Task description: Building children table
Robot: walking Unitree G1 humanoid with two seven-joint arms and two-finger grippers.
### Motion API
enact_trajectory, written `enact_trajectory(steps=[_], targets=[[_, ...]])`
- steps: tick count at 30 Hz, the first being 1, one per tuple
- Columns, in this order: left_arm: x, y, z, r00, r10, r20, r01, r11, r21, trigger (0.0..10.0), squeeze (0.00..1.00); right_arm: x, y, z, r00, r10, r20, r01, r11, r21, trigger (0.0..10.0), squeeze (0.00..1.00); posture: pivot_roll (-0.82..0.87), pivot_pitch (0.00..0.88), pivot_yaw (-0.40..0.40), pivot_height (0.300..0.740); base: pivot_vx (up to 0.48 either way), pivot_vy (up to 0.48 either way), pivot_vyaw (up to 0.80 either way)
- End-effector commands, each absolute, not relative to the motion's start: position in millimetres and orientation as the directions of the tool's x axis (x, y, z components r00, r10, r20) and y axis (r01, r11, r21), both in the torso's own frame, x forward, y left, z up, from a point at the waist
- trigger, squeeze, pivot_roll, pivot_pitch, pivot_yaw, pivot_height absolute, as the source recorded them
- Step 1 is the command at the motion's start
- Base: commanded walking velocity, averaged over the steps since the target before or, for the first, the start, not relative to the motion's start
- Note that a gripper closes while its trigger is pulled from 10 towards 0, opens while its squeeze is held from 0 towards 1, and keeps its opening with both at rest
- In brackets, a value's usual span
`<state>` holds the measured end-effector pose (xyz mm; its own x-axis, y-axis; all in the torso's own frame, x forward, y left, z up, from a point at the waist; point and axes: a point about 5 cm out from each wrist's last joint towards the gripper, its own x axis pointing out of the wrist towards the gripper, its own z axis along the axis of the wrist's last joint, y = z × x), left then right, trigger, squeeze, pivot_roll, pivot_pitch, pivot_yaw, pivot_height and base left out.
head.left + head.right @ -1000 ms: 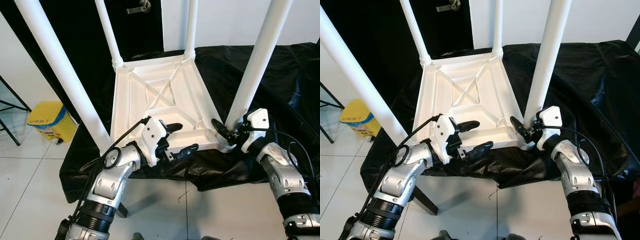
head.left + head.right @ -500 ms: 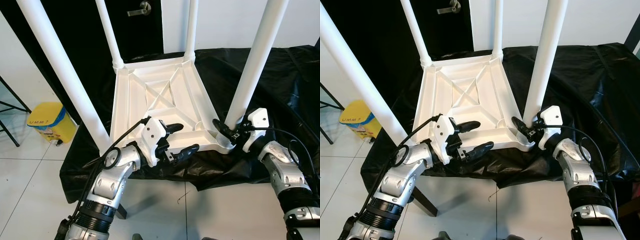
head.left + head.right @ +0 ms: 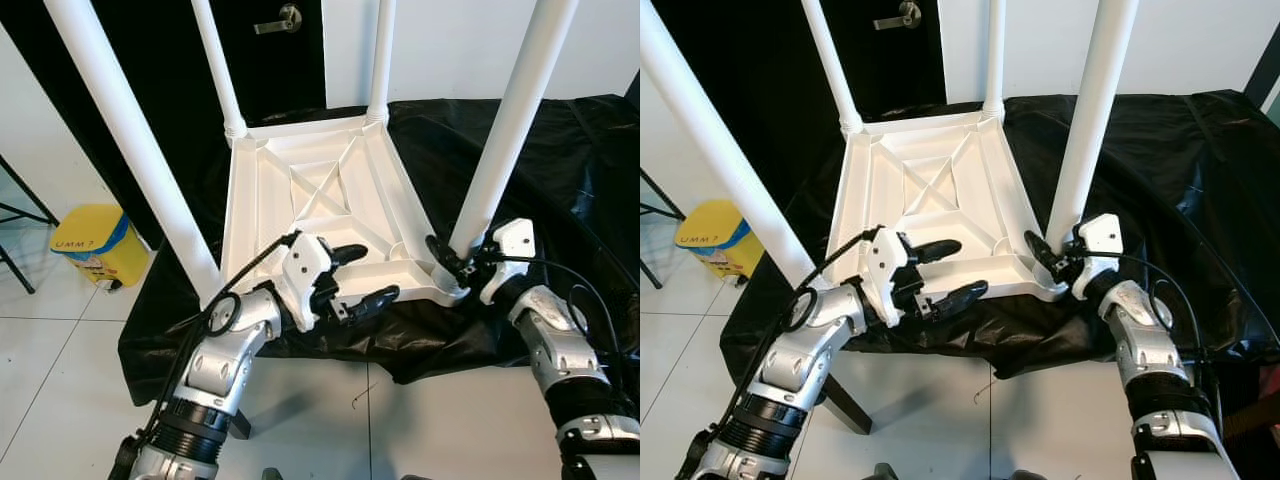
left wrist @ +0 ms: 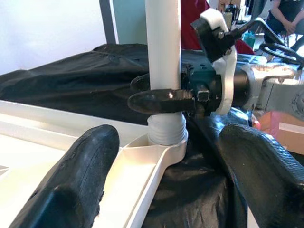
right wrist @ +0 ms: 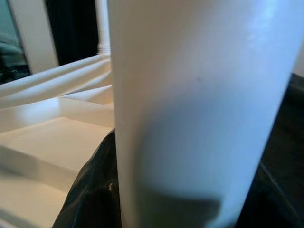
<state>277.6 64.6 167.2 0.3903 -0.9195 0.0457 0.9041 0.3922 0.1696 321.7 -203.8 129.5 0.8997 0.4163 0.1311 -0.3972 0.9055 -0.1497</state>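
Tabletop (image 3: 320, 200) lay upside down on the black-draped table (image 3: 560, 150), all four legs standing in their corners — nearly built. Right gripper (image 3: 447, 263) had its fingers clamped round the near right leg (image 3: 505, 140); left gripper (image 3: 352, 277) hovered, fingers wide, over the near edge — probably final tightening left.

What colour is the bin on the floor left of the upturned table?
Yellow bin with a blue band, clearest in the left eye view.

both silver arms reach forward with bent elbows, the left gripper (image 3: 358, 275) with its fingers spread wide apart, the right gripper (image 3: 452, 266) clamped at the foot of a white leg (image 3: 505, 137).
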Motion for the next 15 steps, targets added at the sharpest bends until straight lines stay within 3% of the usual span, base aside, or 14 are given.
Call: enact_trajectory(steps=[1,7,10,15], targets=[[280.6,66.8,166.2,0.415,-0.908,0.046,0.894,0.417,0.162,10.0,0.0,319.6,-203.9,122.1,0.92,0.376,0.108,-0.359,0.921,-0.152,10.0,0.0,-0.1,0.0,0.015,0.74,0.0,0.0,0.0],[280.1,66.3,163.5,0.416,-0.908,0.045,0.895,0.418,0.156,10.0,0.0,315.2,-199.4,117.9,0.95,0.284,0.126,-0.27,0.956,-0.115,10.0,0.0,-0.11,0.0,0.01,0.74,0.0,0.0,0.0],[278.0,65.8,161.8,0.419,-0.906,0.053,0.896,0.423,0.138,10.0,0.0,308.2,-192.6,109.8,0.988,0.107,0.108,-0.097,0.991,-0.088,10.0,0.0,-0.11,0.0,0.007,0.74,0.0,0.0,0.0],[277.4,65.8,161.1,0.422,-0.905,0.056,0.895,0.426,0.132,10.0,0.0,303.6,-183.1,106.4,0.994,0.044,0.1,-0.038,0.997,-0.061,10.0,0.0,-0.1,0.0,0.004,0.74,0.0,0.0,0.0]])
